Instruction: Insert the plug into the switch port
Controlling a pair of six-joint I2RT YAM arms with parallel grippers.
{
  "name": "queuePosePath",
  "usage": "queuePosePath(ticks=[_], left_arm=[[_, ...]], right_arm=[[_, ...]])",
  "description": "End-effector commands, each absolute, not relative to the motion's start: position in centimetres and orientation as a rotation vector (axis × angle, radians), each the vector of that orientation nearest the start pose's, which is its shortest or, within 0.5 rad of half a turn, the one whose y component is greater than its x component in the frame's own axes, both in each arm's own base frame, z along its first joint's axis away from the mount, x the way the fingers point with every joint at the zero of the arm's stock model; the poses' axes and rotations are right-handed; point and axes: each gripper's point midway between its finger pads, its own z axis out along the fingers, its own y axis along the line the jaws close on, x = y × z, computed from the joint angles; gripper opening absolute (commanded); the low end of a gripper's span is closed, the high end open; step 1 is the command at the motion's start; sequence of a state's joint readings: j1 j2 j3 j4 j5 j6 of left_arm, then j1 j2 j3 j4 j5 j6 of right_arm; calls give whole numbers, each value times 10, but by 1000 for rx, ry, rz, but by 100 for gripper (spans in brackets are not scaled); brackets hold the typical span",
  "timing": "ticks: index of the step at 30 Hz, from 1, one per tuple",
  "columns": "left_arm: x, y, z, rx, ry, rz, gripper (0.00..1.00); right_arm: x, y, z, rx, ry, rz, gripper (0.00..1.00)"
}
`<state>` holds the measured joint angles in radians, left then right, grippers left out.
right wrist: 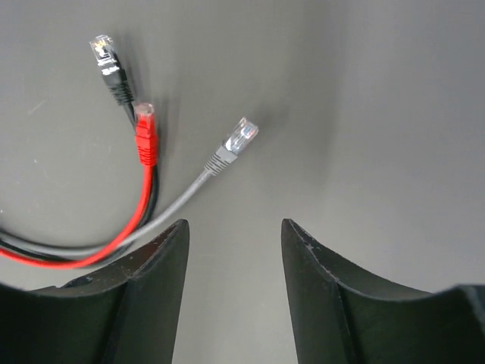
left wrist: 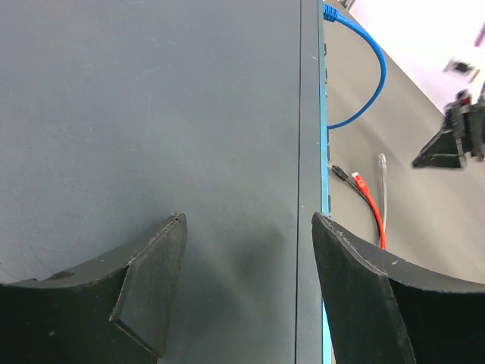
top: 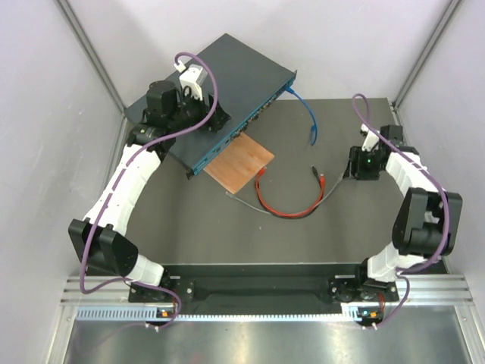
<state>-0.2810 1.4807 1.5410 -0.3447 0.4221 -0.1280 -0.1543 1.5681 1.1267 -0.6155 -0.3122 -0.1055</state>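
- The switch (top: 235, 83), a large flat rectangular box of dark slate-grey metal, lies angled at the far left of the dark counter (top: 212, 235). Its teal-blue front edge (top: 242, 125) faces the middle.
- The left tool (left wrist: 246, 227) is over the switch's top, close to that front edge. Its fingers are spread wide with nothing held between them.
- A blue cable (top: 307, 114) loops from the far end of the front edge onto the counter.
- A brown wooden board (top: 241, 163) lies against the near part of the front edge.
- The right tool (right wrist: 233, 227) is low over the counter at the right, fingers parted and empty.
- Just beyond its fingertips lies the clear plug on a grey lead (right wrist: 239, 140). The red-booted plug (right wrist: 145, 133) and black-booted plug (right wrist: 106, 61) lie further left.
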Motion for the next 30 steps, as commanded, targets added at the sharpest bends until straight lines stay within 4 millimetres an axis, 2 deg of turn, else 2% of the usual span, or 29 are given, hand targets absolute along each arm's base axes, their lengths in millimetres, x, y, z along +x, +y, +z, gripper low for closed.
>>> queuePosePath(ticks=[1,5,7,10,13,16,18,20,21,24,25,27,29,30], left_arm=[[405,-196,366,450,1765,-674,72],[405,-197,366,448,1763,-678,72],[406,-196,365,439,1767,-676,72],[406,-197,364,435,1769,-682,72],[407,-197,362,430,1773,-682,72],[408,-197,362,425,1774,-683,72],[409,-197,362,421,1773,-684,72],[409,-198,363,420,1773,-693,72],[409,-198,365,420,1769,-695,72],[407,-198,370,427,1754,-693,71],[406,-198,370,434,1752,-688,72],[404,-197,372,442,1746,-687,72],[403,-197,373,450,1742,-683,72],[402,-197,374,454,1742,-682,72]], right_arm=[[359,13,82,132,2562,497,52],[359,22,57,213,2573,578,52],[363,26,52,227,2562,614,51],[363,35,40,278,2574,700,45],[367,38,35,292,2564,725,37],[371,40,38,275,2541,744,22],[372,42,43,260,2529,762,8],[372,44,55,236,2508,778,0],[372,47,63,205,2490,800,0],[369,54,100,93,2402,838,0],[367,57,121,37,2347,833,0],[362,62,146,-64,2301,837,0],[362,64,179,-162,2240,799,0],[360,64,186,-231,2225,771,0]])
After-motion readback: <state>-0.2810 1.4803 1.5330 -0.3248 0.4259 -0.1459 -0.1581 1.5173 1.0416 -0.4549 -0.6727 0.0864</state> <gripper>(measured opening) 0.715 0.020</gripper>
